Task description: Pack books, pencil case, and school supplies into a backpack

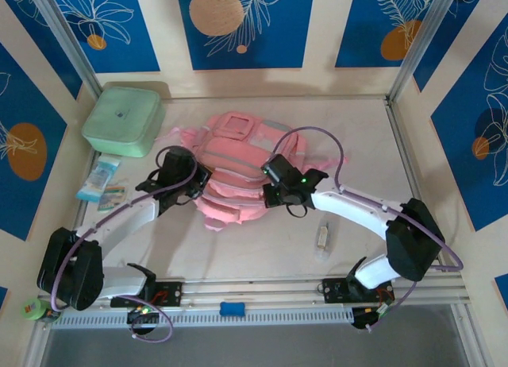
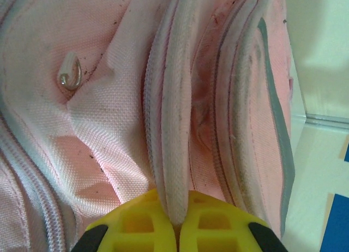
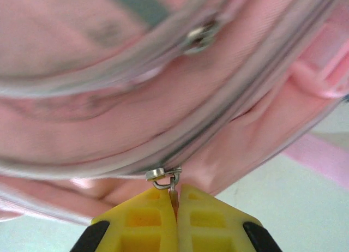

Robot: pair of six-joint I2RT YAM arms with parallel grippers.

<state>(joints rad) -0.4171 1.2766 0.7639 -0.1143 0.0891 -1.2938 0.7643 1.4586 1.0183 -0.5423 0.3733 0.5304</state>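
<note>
So the pink backpack (image 1: pixel 238 164) lies flat in the middle of the table (image 1: pixel 262 256), top end toward the front, with an arm on each side of it. The left claw (image 2: pixel 177 226) is clenched on a white zipper edge (image 2: pixel 173 126) of the bag, and its yellow fingertips are pinched together with that strip running up from between them. A small metal ring (image 2: pixel 70 75) sits on the pocket fabric just left of that, untouched. The right claw (image 3: pixel 177 219) is clamped tight on a zipper pull (image 3: pixel 173 187), with the silver slider right above its tips, on the bag's right side. The little wrapped stick (image 1: pixel 322 238) lies on the table, to the right of the bag and apart from it, just beside the right arm. A green box (image 1: pixel 123 119) sits in the back left corner, with some blue packets (image 1: pixel 101 184) in front of it by the left wall.
</note>
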